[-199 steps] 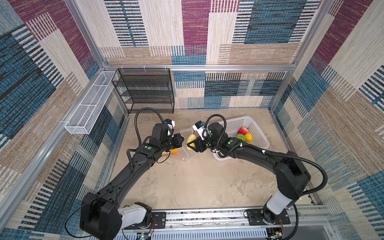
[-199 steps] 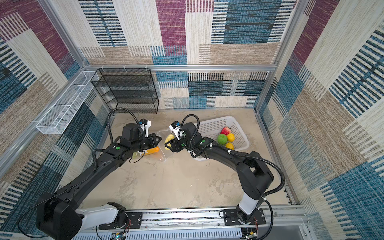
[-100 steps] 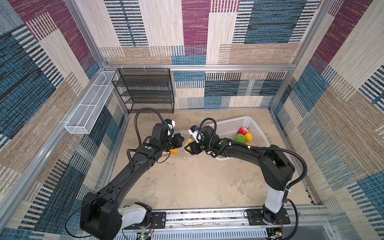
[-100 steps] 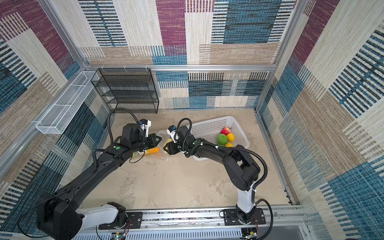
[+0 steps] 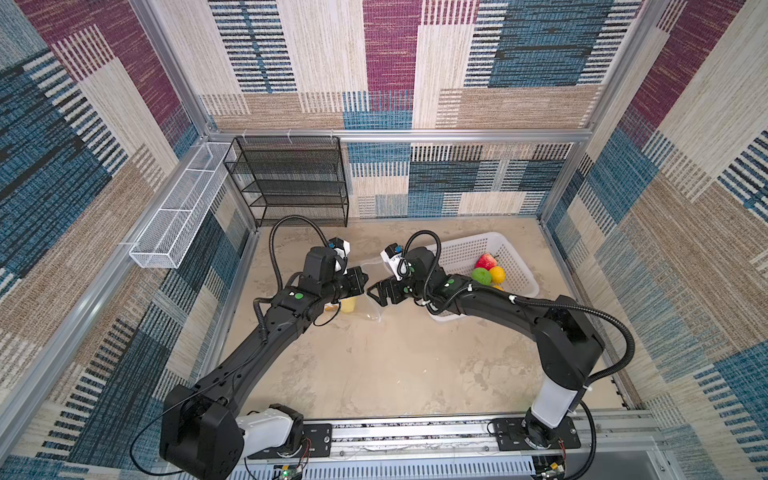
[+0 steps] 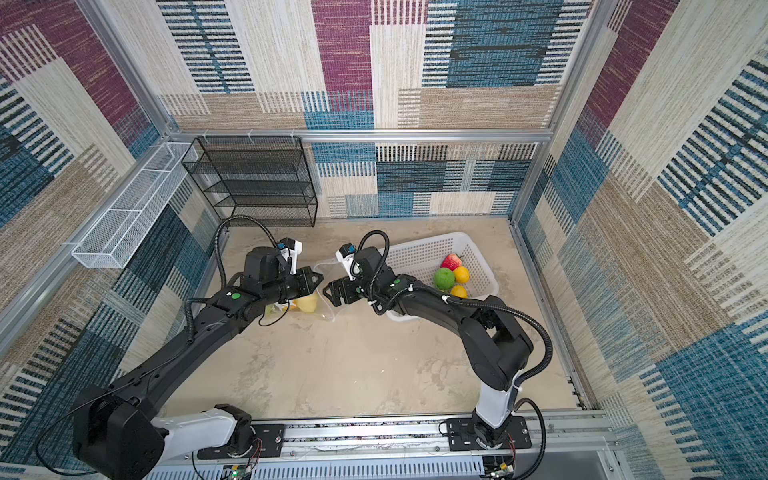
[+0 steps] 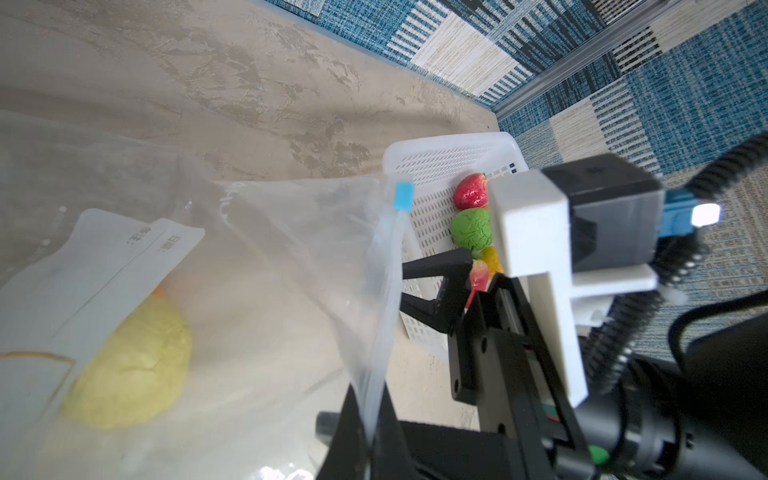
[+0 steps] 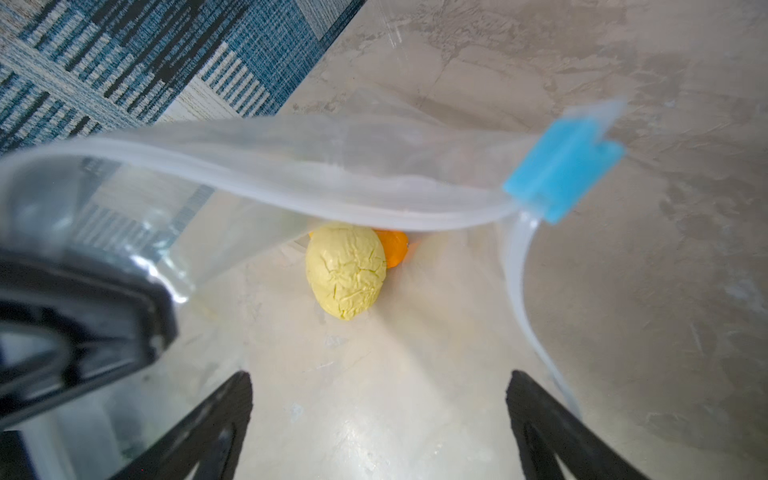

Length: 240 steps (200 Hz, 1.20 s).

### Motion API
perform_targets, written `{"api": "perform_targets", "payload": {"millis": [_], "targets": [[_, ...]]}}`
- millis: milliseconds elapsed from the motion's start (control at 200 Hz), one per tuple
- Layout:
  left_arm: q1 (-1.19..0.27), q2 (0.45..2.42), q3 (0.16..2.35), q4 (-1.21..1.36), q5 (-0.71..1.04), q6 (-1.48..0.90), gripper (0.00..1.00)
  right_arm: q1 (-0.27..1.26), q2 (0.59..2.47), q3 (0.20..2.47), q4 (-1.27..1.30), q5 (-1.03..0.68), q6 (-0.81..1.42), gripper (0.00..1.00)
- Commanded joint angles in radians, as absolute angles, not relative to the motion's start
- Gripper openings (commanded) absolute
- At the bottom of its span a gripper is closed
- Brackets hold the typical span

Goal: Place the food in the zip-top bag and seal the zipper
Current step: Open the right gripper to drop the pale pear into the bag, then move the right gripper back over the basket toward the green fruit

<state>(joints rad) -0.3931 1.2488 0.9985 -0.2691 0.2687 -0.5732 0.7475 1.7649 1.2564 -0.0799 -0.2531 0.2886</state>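
Inside crinkly clear zip-top bag (image 7: 270, 270), cracked egg-shaped yellow fruit (image 8: 345, 270)

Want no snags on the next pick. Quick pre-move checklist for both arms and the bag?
1. Bag held: left gripper shut on the bag at its zipper: ok.
2. Mouth open, slider at the zipper's end: ok.
3. Hand free: right gripper open and empty: ok.
4. Drop landed: yellow fruit lies inside the bag, away from the mouth: ok.
5. All food bagged: not ok; strawberry and green fruit, among others, lie in the basket.
6. Right gripper clear of the zipper's lower run: cannot tell; it sits very close.
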Motion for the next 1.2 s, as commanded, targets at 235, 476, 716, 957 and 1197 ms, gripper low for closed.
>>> {"api": "perform_targets", "payload": {"millis": [235,476,716,957,1197], "targets": [[-0.391,1.254,0.997,-0.232,0.248,-0.574,0.0,0.737,1.694,1.252,-0.134,-0.093,0.332,0.99],[-0.402,1.28,0.992,-0.22,0.238,-0.573,0.0,0.627,1.578,1.143,-0.108,-0.08,0.343,0.99],[-0.448,1.276,0.976,-0.193,0.202,-0.58,0.0,0.464,1.494,1.068,-0.159,-0.036,0.327,0.99],[-0.476,1.268,1.018,-0.214,0.098,-0.544,0.0,0.32,1.484,1.035,-0.214,0.0,0.304,0.99],[-0.472,1.308,1.092,-0.221,0.085,-0.508,0.0,0.229,1.571,1.066,-0.269,0.193,0.264,0.99]]}}
